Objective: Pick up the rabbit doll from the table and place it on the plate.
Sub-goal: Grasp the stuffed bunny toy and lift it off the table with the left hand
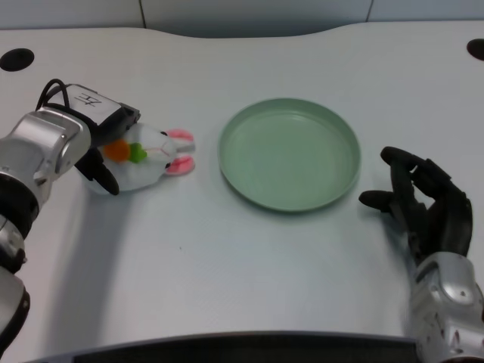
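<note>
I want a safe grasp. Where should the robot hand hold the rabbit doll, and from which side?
Grip the rabbit doll around its round white body, coming from the left, where the left robot hand already is. The ears point right toward the plate and look too thin to hold.

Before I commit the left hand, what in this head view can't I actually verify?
- Left hand: mostly hidden behind its own forearm and wrist box; whether it grips the rabbit doll cannot be told.
- Rabbit doll: its left part is covered by the hand; only the pink ears, carrot and part of the white body show.
- Plate: fully visible, nothing in it.
- Left arm: cut off by the picture's left and bottom edges.
</note>
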Tool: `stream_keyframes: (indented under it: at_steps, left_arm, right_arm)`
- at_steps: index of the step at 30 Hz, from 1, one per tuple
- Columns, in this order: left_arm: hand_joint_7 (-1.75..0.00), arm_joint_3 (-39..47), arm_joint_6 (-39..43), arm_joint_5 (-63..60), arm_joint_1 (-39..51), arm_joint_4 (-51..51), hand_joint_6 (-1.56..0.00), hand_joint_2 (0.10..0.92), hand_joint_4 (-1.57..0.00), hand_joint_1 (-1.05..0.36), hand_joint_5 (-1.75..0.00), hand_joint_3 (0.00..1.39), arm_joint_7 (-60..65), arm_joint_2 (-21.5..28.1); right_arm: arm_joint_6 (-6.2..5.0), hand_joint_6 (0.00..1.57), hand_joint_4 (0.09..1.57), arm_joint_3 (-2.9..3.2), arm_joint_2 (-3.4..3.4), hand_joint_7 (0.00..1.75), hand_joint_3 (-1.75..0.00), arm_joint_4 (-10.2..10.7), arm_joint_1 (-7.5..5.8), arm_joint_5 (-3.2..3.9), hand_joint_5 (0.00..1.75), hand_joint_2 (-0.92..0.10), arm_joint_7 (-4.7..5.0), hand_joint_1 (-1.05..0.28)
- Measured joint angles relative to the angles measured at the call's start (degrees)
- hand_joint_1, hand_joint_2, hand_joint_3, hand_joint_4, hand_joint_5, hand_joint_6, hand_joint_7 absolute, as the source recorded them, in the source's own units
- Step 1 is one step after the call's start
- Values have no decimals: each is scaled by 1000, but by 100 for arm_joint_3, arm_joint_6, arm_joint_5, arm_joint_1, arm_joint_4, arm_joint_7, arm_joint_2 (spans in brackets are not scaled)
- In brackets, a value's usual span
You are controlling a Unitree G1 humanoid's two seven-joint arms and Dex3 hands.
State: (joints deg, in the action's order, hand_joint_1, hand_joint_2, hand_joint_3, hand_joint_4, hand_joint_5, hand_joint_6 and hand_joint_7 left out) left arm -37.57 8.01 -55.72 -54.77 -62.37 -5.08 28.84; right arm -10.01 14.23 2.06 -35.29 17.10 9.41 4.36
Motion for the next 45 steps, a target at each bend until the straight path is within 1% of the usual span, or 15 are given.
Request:
stream_keyframes:
  at_steps: [5,12,14,18,22,30,34,38,45]
  left_arm:
    - [-35,-106,71,-4,-62,-238,-231,882,-213,-909,-125,4,265,-30]
    - [-28,-159,209,29,-68,-391,-255,900,-233,-897,-145,5,613,-132]
    - [-36,-128,228,138,-68,-434,-284,880,-260,-883,-160,1,625,-183]
    - [-33,31,285,429,-68,-463,-309,878,-286,-846,-162,2,675,-256]
    - [-33,153,371,599,-68,-495,-337,876,-316,-844,-161,1,706,-323]
    - [-8,185,348,688,-69,-525,-314,896,-305,-860,-127,5,570,-381]
    - [-12,186,333,688,-69,-535,-328,885,-329,-857,-128,1,555,-388]
    - [-15,183,315,681,-69,-541,-347,871,-348,-830,-127,0,560,-388]
    - [-8,146,226,663,-71,-627,-348,877,-347,-827,-109,2,580,-390]
  right_arm:
    - [2,791,774,1,0,528,-249,56,-32,2,1143,-921,-14,-325]
    - [9,800,778,1,1,527,-251,74,-55,1,1152,-921,-16,-313]
    - [9,799,774,1,1,525,-250,74,-67,1,1150,-921,-24,-320]
    - [9,797,785,1,0,518,-248,76,-71,1,1151,-921,-31,-321]
    - [11,796,788,1,0,513,-250,80,-71,1,1149,-921,-30,-318]
    - [16,796,785,4,-1,509,-260,96,-71,8,1144,-921,-31,-309]
    - [16,800,785,12,-1,511,-260,96,-71,20,1140,-921,-36,-307]
    - [16,801,784,10,-1,511,-262,96,-71,10,1140,-921,-36,-307]
    - [16,795,784,15,5,503,-254,94,-71,13,1141,-921,-47,-316]
